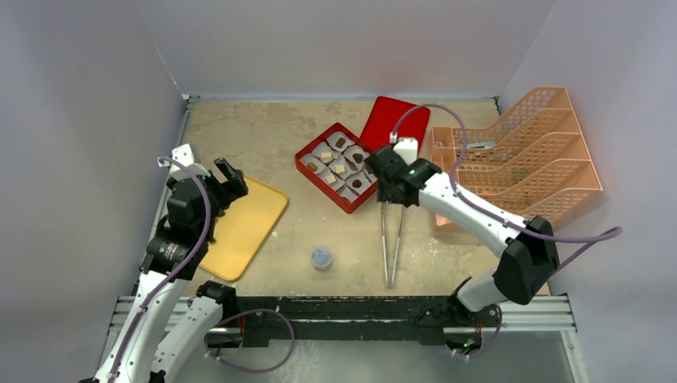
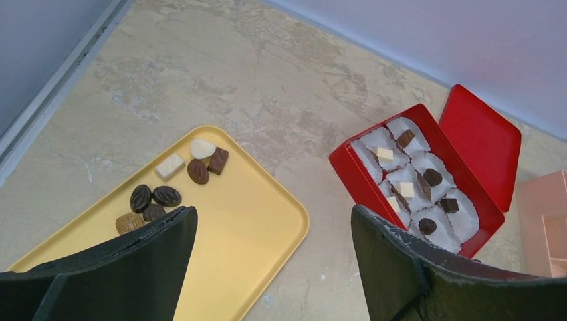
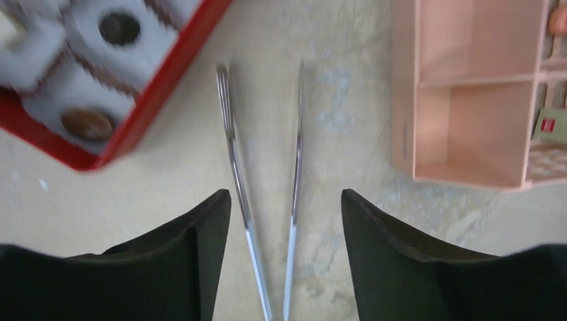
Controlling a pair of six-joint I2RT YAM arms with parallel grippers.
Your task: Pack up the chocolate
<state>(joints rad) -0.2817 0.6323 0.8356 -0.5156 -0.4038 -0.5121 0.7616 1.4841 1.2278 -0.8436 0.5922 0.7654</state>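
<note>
Several loose pieces of chocolate (image 2: 167,194), dark brown, tan and cream-white, lie at the far corner of the yellow tray (image 2: 254,234). The open red box (image 1: 339,166) holds white paper liners, some with a chocolate piece (image 2: 432,177) inside. Its lid (image 1: 395,121) lies flat behind it. My left gripper (image 2: 273,214) hangs open over the tray, holding nothing. My right gripper (image 3: 286,197) is open beside the box (image 3: 154,107). Metal tweezers (image 3: 267,154) lie on the table between its fingers, touched by neither pad, with their spread tips pointing toward the box.
An orange mesh file rack (image 1: 519,152) stands at the right, close to my right arm. A small round grey-blue cap (image 1: 322,257) sits on the table near the front, between the tray (image 1: 239,227) and the tweezers (image 1: 391,239). Grey walls enclose the table.
</note>
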